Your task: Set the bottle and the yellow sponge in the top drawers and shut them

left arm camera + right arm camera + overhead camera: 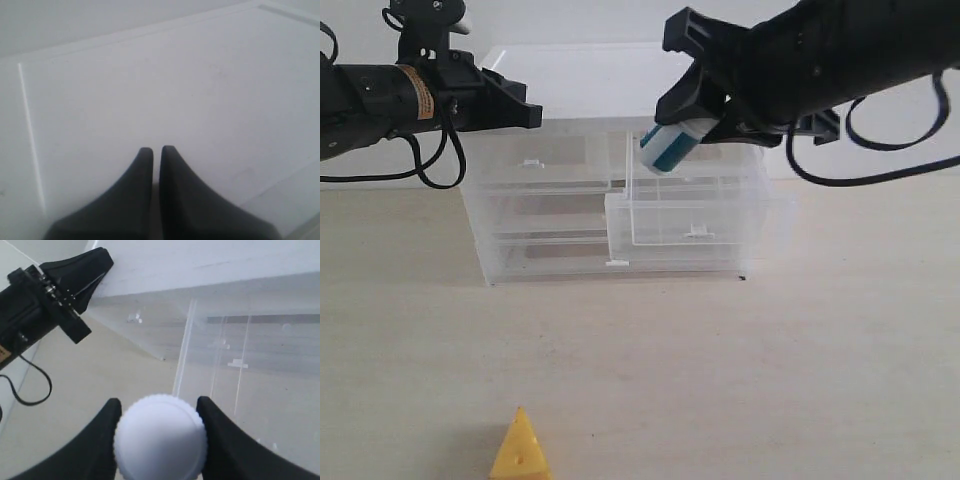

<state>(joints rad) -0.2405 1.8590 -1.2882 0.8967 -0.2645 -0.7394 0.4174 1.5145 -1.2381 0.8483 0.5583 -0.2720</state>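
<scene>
The right gripper (157, 405) pinched the tilted bottle (668, 145) above the pulled-out right top drawer (695, 215), the left gripper (156, 150) stood pressed together over the cabinet top (150, 75), and the yellow sponge (521, 452) sat at the tabletop's (770, 380) near edge.

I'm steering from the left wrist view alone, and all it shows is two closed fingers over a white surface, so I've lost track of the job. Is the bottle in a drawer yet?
Observer: Not yet. The right hand holds the bottle, tilted, above the pulled-out top right drawer.
Operator: Where's the sponge?
Observer: The yellow sponge stands on the table, with nothing touching it.
Operator: Is the other top drawer open?
Observer: No, the top left drawer is pushed in.
</scene>
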